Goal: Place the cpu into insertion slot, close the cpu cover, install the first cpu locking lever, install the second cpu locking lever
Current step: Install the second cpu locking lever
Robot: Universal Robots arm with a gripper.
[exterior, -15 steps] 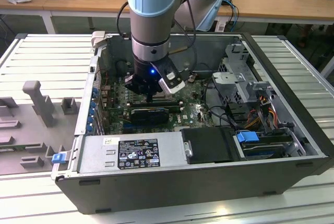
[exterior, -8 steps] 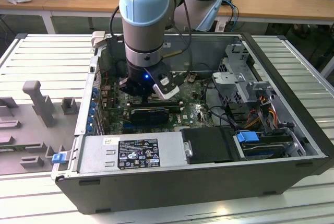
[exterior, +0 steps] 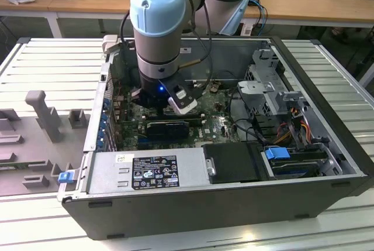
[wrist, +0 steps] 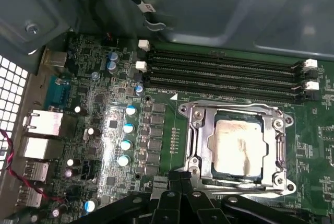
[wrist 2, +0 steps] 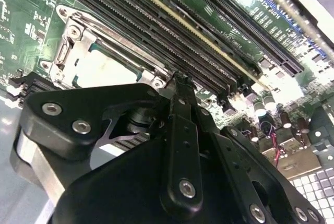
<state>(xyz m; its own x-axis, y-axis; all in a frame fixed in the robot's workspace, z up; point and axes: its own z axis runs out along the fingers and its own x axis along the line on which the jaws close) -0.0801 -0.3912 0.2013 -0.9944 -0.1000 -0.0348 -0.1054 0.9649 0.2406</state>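
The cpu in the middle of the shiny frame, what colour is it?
Pale silver-beige; the cpu shows best in the first wrist view.

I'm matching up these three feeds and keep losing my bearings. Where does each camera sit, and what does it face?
Exterior view: off the arm, above and outside the open computer case, looking down into it; the arm's grey and blue joints show.
First wrist view: on the arm, facing the green board; the cpu lies in the insertion slot under the cpu cover; claw at the frame's edge.
Second wrist view: on the arm, close behind the black claw, looking down past it onto the board.
Both wrist views share socket and memory slots.
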